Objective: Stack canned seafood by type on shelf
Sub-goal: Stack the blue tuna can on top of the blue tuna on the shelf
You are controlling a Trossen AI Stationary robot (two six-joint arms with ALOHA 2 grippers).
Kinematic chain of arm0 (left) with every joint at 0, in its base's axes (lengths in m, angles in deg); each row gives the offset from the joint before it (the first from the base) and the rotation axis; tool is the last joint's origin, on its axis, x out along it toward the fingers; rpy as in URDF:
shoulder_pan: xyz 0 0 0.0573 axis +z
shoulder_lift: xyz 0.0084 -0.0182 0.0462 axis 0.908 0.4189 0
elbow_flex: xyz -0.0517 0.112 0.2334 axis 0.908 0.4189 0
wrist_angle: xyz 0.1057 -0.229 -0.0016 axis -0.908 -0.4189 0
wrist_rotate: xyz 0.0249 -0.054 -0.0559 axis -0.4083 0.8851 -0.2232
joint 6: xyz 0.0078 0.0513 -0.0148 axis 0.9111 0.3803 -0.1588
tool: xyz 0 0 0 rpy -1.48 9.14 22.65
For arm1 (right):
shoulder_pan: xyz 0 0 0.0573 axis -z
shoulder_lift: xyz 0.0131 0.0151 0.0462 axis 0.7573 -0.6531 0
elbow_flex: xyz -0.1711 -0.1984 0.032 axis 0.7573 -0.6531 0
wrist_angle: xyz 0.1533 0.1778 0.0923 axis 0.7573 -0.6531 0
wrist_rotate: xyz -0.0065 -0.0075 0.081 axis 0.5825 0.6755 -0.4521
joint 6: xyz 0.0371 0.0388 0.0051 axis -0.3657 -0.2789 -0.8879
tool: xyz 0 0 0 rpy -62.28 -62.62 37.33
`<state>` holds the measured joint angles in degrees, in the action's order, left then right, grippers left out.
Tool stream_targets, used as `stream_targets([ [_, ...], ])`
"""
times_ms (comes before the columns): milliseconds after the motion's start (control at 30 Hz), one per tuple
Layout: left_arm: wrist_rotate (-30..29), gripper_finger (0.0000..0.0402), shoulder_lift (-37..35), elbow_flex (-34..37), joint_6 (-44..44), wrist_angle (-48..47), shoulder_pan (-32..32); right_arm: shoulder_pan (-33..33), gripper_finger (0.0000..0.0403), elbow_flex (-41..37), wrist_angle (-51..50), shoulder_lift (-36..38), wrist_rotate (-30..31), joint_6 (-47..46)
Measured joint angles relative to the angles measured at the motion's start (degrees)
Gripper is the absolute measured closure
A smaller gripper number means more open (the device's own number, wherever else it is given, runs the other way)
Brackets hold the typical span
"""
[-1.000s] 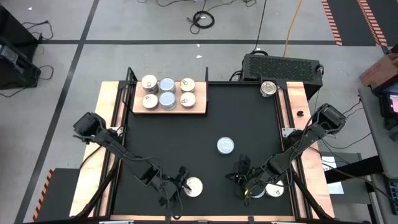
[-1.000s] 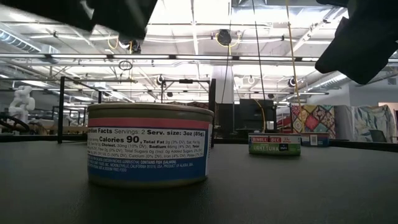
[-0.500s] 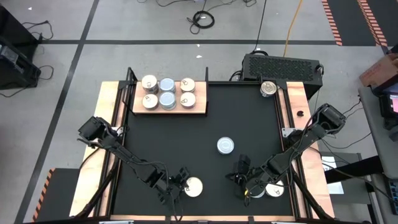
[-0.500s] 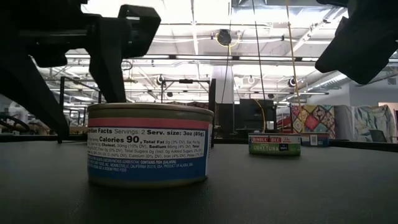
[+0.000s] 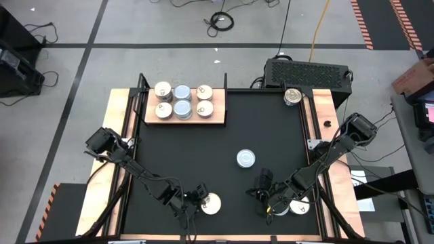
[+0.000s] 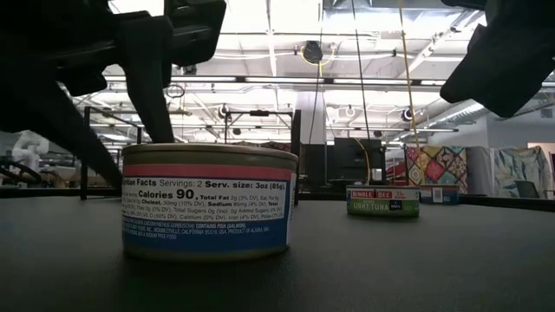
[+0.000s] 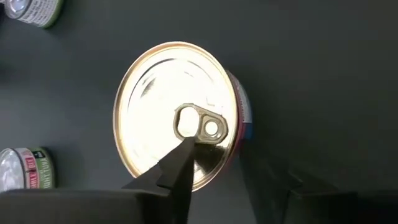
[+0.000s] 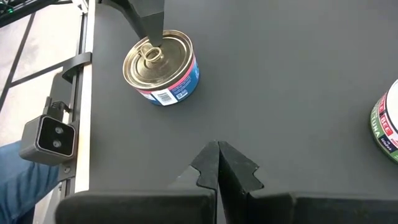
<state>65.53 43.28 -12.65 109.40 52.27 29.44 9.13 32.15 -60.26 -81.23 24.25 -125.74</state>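
A gold-topped tin with a pull tab and a pink and blue label point(image 5: 211, 203) stands on the black mat near the table's near edge. It also shows in the low view point(image 6: 208, 204). My left gripper point(image 5: 198, 198) is open above it. One finger point(image 7: 181, 163) is over the lid's pull tab, the other point(image 7: 292, 183) is past the tin's rim. My right gripper point(image 8: 217, 148) is shut and empty, low over the mat to the tin's right point(image 5: 261, 192). The wooden shelf point(image 5: 218, 115) at the far left carries several tins point(image 5: 182, 100). My left gripper points down at the tin's lid. One fingertip point(image 8: 151, 32) stands at the pull tab point(image 7: 208, 127) near the lid's middle. Whether it touches the lid, I cannot tell. The tin stands upright on the mat.
A green-labelled tin point(image 5: 245, 158) stands mid-mat, and shows in the low view point(image 6: 382, 201). Another tin point(image 5: 299, 205) lies by my right arm near the near right corner. One more tin point(image 5: 293, 96) sits at the far right edge. The low camera point(image 8: 50, 134) stands at the near edge.
My left gripper has come down from above onto the gold-topped tin and has shifted slightly toward the table's right. Its open fingers now stand at the tin's top. The tin has not moved.
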Motion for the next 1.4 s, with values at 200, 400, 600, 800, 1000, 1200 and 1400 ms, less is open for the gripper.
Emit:
stream_targets([
  [200,-1.6,0.0359,0.0,0.0,-0.1,-0.1,0.0,0.0,0.0403,0.0,0.0,0.0,0.0,0.0],
  [400,-3.6,0.0394,-0.5,-0.8,-0.6,-1.3,0.0,0.0,0.0403,0.0,0.0,0.0,0.0,0.0],
  [600,-6.2,0.0399,-3.8,-3.3,-1.2,-2.7,0.3,0.0,0.0403,0.0,0.0,0.0,0.0,0.0],
  [800,-11.2,0.0400,-9.8,-4.0,-8.7,-8.7,1.9,0.0,0.0403,0.0,0.0,0.0,0.0,0.0],
  [1000,-13.1,0.0401,-18.2,-4.0,-16.7,-21.0,6.9,0.0,0.0403,0.0,-0.1,0.0,0.0,0.0],
  [1200,-15.1,0.0401,-26.5,-3.0,-21.6,-34.3,14.4,0.0,0.0403,0.0,0.0,0.0,0.0,0.0],
  [1400,-15.8,0.0401,-38.4,2.3,-23.1,-38.5,21.8,0.0,0.0403,0.0,-0.2,0.0,0.0,0.0],
])
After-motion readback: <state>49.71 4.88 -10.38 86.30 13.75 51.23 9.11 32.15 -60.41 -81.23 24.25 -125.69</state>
